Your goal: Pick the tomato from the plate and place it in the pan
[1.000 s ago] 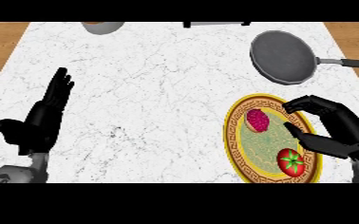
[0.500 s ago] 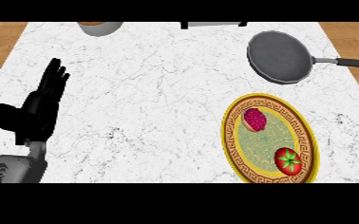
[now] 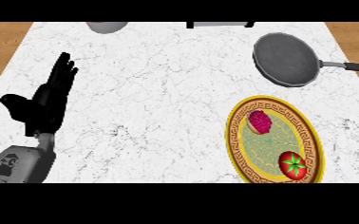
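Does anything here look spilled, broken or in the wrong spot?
Nothing stands out. The tomato and a pink fruit lie on the plate, the pan sits upright, and the left hand rests open at the left.

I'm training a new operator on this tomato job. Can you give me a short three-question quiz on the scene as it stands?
1. True or false: the tomato lies in the pan.
2. What shares the plate with the tomato? A) a pink-red fruit B) a spoon C) a cup
3. Which hand shows in the head view, and how are its fingers?

Key
1. False: it lies on the plate, at its near end; the pan holds nothing.
2. A: the pink-red fruit lies at the plate's far end.
3. Only the left hand, at the view's left, fingers straight and pointing up, resting.
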Available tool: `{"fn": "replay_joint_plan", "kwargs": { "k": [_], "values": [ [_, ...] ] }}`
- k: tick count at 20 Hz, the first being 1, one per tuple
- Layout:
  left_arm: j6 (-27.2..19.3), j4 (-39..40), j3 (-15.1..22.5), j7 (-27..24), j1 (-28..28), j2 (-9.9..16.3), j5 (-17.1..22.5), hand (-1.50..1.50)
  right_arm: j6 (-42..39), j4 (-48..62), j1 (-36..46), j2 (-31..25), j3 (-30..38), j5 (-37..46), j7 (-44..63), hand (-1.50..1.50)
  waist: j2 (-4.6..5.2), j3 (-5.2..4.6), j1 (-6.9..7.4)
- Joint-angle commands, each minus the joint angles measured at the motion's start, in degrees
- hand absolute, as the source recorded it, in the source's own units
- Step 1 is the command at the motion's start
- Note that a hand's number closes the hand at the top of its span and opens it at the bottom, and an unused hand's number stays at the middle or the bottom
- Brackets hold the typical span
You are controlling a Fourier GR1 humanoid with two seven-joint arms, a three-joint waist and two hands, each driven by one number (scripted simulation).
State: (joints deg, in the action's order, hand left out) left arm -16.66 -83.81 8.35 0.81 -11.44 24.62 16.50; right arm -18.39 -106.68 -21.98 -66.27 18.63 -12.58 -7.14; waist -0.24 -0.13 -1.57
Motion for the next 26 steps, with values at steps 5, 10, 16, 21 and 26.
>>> {"fn": "replay_joint_plan", "kwargs": {
  "k": [5, 10, 16, 21, 26],
  "values": [
    [0.2, 2.1, -0.1, 2.6, -5.0, -2.5, -3.0, 0.0, -3.4, -9.1, 8.9, -0.8, 0.4, -0.2, 15.6, -1.5, 0.29, 0.09, 1.42],
    [4.0, 2.4, -3.0, 1.1, -2.1, -2.0, -1.3, 0.0, -6.6, -12.0, 10.0, 4.6, -4.7, -1.9, 19.6, -1.5, 0.23, 0.09, 1.44],
    [4.0, 2.5, -2.4, -1.1, -1.5, -4.7, -4.1, 0.0, -4.6, -15.4, 14.5, 12.0, -15.0, 6.0, 24.8, -1.5, 0.29, 0.12, 1.71],
    [4.8, 2.5, -4.9, 1.8, -2.5, -3.8, -4.5, 0.0, -11.1, -13.3, 12.0, 12.1, -10.5, 6.1, 27.3, -1.5, 0.22, 0.13, 1.18],
    [4.6, 1.4, -4.8, 1.7, -1.9, -5.8, -6.8, 0.0, -8.6, -16.1, 16.1, 18.7, -15.2, 12.4, 36.8, -1.5, 0.24, 0.11, 1.53]
  ]
}}
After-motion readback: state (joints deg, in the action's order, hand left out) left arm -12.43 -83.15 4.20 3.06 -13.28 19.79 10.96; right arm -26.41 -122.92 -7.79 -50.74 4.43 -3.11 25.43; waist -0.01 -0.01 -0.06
